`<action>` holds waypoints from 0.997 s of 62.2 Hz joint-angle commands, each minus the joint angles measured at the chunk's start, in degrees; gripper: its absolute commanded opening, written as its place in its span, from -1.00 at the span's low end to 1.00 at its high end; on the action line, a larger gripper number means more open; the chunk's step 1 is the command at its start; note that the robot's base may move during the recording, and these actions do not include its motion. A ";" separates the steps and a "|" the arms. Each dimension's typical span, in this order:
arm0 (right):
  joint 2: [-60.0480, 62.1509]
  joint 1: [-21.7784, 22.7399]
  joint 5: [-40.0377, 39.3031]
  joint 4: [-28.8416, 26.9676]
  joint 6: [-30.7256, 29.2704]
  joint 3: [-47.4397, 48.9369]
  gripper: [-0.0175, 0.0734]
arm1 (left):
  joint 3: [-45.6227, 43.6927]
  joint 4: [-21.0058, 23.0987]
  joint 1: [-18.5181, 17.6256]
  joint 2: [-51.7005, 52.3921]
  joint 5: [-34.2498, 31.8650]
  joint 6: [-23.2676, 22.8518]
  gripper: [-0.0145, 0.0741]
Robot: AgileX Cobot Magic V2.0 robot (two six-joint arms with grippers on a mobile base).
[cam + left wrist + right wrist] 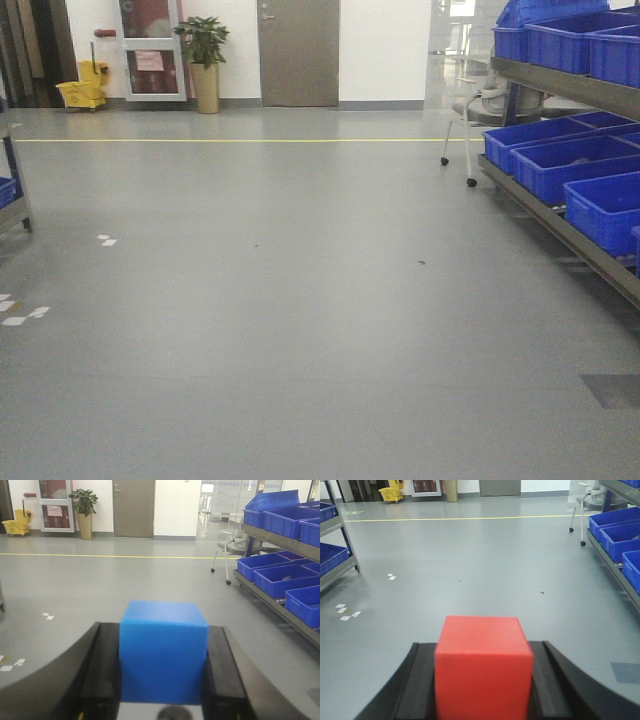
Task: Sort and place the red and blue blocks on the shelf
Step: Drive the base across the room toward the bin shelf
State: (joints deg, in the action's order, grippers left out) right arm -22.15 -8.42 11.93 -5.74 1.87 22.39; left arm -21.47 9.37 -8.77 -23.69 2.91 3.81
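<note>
Between its jaws, left gripper [163, 630] clamps blue block [164, 655]; right gripper [482, 647] clamps red block [482, 672].

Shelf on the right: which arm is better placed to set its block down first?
Right, probably: the right pincer grips the red block, left pincer the blue block, but the shelf runs along the robot's right side. Neither looks within reach yet.

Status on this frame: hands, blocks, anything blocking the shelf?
Left hand shut on blue block. Right hand shut on red block. Shelf at right, bins on it; bare floor between.
</note>
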 commanded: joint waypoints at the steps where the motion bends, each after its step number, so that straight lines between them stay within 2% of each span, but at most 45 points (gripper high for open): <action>1: -0.32 0.38 -5.40 0.46 -0.07 1.80 -0.47 | -1.63 0.34 0.04 -0.29 -5.09 0.11 -0.39; 62: -0.32 0.38 -5.40 0.46 -0.07 1.80 -0.47 | -1.63 0.34 0.04 -0.29 -5.09 0.11 -0.39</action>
State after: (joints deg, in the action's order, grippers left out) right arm -22.15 -8.42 11.93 -5.74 1.87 22.39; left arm -21.47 9.37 -8.77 -23.69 2.91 3.81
